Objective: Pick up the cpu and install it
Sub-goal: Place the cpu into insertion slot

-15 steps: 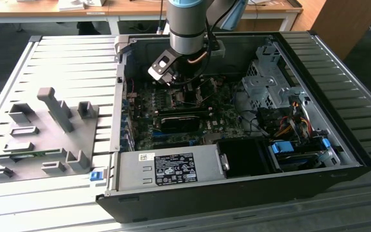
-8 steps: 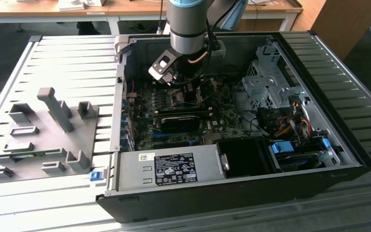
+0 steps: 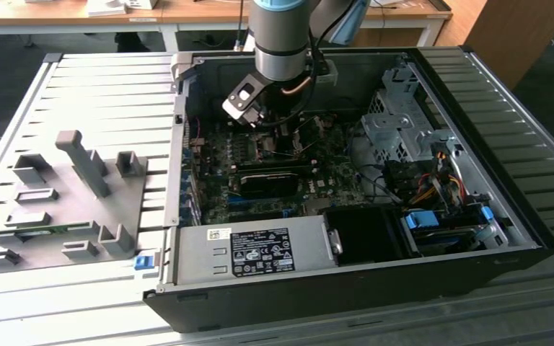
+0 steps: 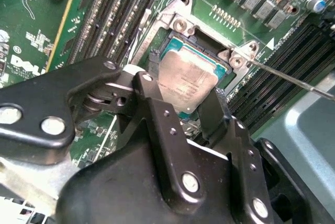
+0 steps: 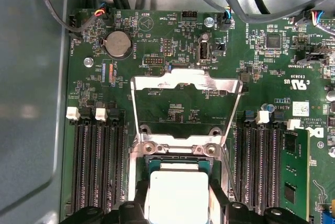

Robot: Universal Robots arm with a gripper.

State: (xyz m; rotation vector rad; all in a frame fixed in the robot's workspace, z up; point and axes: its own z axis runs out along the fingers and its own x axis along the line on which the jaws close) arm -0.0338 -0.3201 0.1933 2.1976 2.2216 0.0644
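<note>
One end effector (image 4: 183, 110) grips the cpu (image 4: 187, 80) at the socket (image 4: 180, 40).

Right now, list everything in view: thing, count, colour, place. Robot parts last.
table: one, pale grey, under everything.
computer case: one, black, on the table.
tray: one, grey, exterior view's left of the case.
motherboard: one, green, inside the case.
power supply: one, grey, inside the case.
socket: one, dark, on the motherboard.
load plate: one, silver, swung open beside the socket.
cpu: one, silvery-grey, over the socket.
memory stick: one, green, slotted in the motherboard.
coin cell: one, silver, on the motherboard.
arm: one, grey and blue, above the motherboard.
gripper: one, black, shut on the cpu.
</note>
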